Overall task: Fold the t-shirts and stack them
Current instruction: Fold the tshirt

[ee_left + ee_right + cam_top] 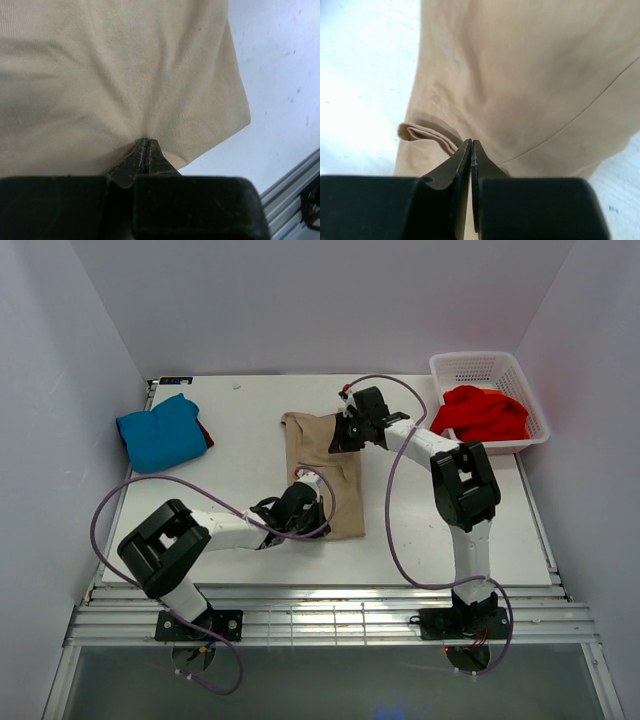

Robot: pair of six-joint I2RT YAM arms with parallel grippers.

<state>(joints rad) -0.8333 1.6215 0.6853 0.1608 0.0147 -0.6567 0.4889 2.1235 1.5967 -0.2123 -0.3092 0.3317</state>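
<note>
Only the left claw [146, 144] pinches the tan t-shirt [305, 445], cloth puckering just ahead of its tips; limp and light, likely best held at edges.

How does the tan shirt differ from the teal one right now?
The tan shirt lies mid-table as a long strip, pinched by the left gripper only; the teal shirt sits far left, untouched. Tan is part-folded; teal is a compact folded bundle. Both are plain cloth.
</note>
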